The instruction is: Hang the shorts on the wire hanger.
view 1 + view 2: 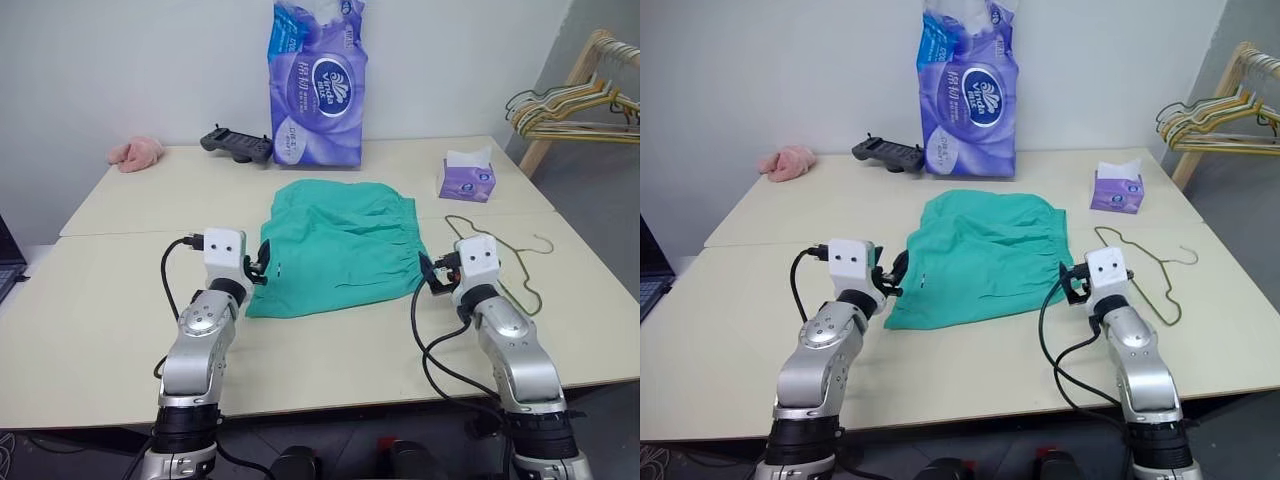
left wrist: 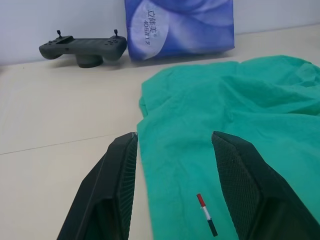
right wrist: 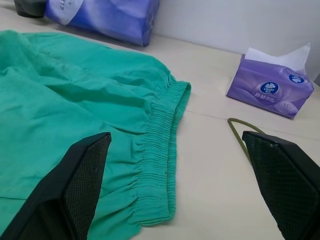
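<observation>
Centrally on the table [image 1: 100, 330] lie the shorts [image 1: 335, 250], flat, elastic waistband facing the right gripper [image 3: 175, 185], whose jaws gape wide. Left gripper [image 2: 172, 190] half-parted over the opposite edge; wire hanger [image 1: 1145, 268] just beside, hook rightward.

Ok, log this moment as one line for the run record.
shorts: flat on table, unheld | wire hanger: on table beside waistband, untouched | left gripper: jaws open over shorts' edge | right gripper: jaws open above waistband

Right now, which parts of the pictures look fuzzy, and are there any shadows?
Left wrist view: the left hand's fingers up close look soft, while the shorts are sharp. Right wrist view: the tissue box looks clear. Left eye view: even light, only faint shadows on the table; no glare.
</observation>
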`<state>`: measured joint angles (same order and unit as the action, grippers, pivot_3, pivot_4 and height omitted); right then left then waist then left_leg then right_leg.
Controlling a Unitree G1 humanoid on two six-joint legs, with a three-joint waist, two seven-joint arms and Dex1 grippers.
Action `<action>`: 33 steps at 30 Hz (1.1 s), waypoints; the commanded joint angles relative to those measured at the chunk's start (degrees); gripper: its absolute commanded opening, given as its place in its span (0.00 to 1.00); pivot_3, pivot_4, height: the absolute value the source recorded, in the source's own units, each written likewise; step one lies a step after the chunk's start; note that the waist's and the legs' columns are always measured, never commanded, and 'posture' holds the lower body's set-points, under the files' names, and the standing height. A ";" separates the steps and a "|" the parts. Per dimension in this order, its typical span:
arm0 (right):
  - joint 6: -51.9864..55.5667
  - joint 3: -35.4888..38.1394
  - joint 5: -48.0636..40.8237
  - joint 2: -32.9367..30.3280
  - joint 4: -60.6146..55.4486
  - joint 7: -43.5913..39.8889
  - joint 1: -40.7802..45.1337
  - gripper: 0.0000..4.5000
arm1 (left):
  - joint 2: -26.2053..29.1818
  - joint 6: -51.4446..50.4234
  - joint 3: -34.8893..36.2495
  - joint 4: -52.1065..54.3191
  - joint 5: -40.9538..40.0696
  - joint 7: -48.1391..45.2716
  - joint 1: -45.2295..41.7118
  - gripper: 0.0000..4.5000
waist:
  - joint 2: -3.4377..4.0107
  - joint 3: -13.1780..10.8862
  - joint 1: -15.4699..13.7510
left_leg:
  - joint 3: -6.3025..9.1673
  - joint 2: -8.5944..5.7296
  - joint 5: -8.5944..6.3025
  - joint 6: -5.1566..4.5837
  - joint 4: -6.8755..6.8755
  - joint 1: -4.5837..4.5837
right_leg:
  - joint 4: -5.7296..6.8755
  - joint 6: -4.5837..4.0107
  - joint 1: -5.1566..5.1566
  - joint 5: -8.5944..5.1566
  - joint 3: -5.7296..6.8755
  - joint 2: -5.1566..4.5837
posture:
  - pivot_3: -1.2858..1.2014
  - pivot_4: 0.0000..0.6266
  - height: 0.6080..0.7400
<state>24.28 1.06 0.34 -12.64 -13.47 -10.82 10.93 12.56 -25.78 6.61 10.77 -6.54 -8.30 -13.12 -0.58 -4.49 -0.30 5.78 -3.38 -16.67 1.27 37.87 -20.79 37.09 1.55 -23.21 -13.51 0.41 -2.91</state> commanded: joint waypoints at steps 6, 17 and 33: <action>-0.69 -2.37 -1.95 0.01 -3.95 -2.91 0.11 1.00 | 0.77 0.65 0.06 3.18 1.18 0.74 1.09 0.55 | 0.01 -0.01 0.15 | 0.00 0.01 0.00 0.00 -0.01 0.00 | 0.00 0.00 0.00 0.00 0.00 0.00 | 0.52 0.13 1.00; -0.74 -2.78 -10.08 -14.49 -4.39 -23.42 -0.60 1.00 | 11.74 -8.83 3.59 9.97 -15.07 -19.61 5.91 0.55 | 0.18 -0.83 0.44 | 0.01 0.03 -0.15 -0.26 -0.01 0.00 | -0.03 -0.01 0.02 -0.04 0.12 0.01 | 0.53 0.16 1.00; 1.70 -1.46 -16.59 -17.88 -8.27 -28.67 -4.42 1.00 | 14.54 -9.11 5.25 14.85 -18.72 -20.76 11.76 1.00 | 0.03 -1.94 -0.32 | 0.14 0.08 -0.15 -0.27 -0.01 -0.05 | -0.04 -0.06 0.02 -0.07 0.04 -0.19 | 0.54 0.18 1.00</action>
<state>25.78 -1.24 -14.83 -29.58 -18.76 -38.43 6.34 26.27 -34.66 11.24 22.62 -23.60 -27.86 -1.58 -0.55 -6.43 -0.62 5.91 -3.31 -16.82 1.01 37.87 -20.85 37.05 1.49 -23.19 -13.58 0.46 -3.11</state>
